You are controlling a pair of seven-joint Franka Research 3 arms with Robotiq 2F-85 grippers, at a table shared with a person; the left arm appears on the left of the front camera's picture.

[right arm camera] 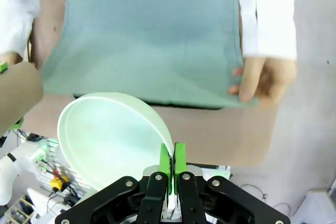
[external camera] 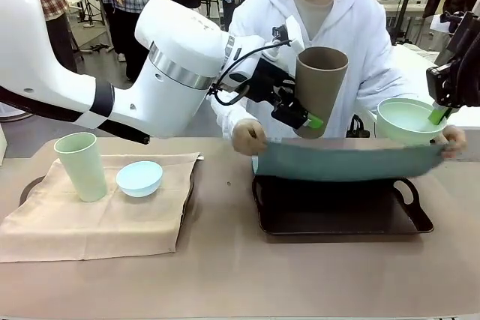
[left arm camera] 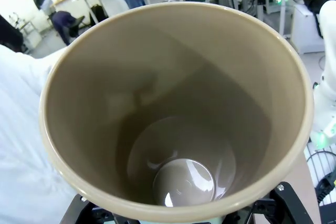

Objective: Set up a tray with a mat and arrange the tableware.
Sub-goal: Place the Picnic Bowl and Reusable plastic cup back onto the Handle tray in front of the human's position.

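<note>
While the person's hands (external camera: 248, 137) held the teal cloth mat (external camera: 349, 161) over the dark brown tray with handles (external camera: 341, 215), the front view showed both arms up in the air with things in them. The left gripper (external camera: 298, 114) held the tall brown plastic cup (external camera: 319, 89) by its lower part, roughly upright. If the grip slipped, the cup could drop onto the mat or bump the person's hand. The right gripper (external camera: 439, 114) pinched the rim of the pale green round bowl (external camera: 409, 120) at the right. On the other side, a pale green tall cup (external camera: 82, 165) and a light blue small bowl (external camera: 139, 177) sat on a beige cloth (external camera: 97, 207), well apart from the arms.

From the left wrist view, the brown cup's open mouth pointed at the camera, and the jaws stood wide around its base.

From the right wrist view, the green pads (right arm camera: 172, 162) squeezed the thin bowl rim, almost touching. Such a small pinch could let the bowl swing or fall. The person's hand (right arm camera: 257, 80) was near, on the mat's edge.
</note>
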